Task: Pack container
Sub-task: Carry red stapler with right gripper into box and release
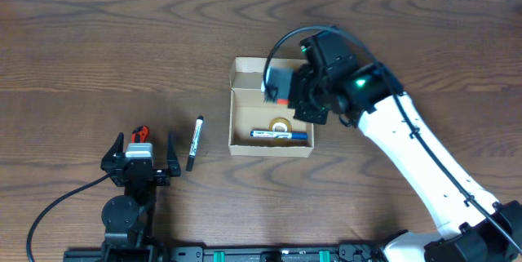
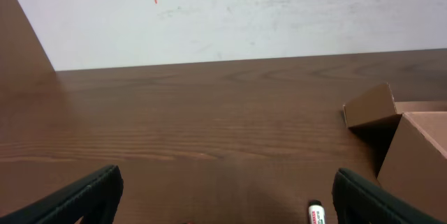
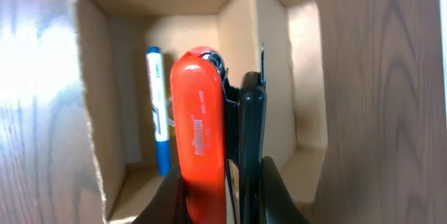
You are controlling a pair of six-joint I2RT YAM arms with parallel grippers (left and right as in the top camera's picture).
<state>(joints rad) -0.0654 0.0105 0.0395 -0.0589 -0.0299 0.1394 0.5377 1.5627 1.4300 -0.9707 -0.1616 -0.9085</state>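
Note:
The tan cardboard container stands open at the table's middle, its flap lid folded back. Inside lie a blue marker and a tape roll. My right gripper is shut on an orange and black stapler and holds it over the container's right half. In the right wrist view the stapler sits upright between the fingers, above the container and the blue marker. My left gripper is open and empty at the lower left.
A black and white marker lies on the table left of the container; its tip shows in the left wrist view. A small red and black thing lies by the left gripper. The container's corner is at that view's right.

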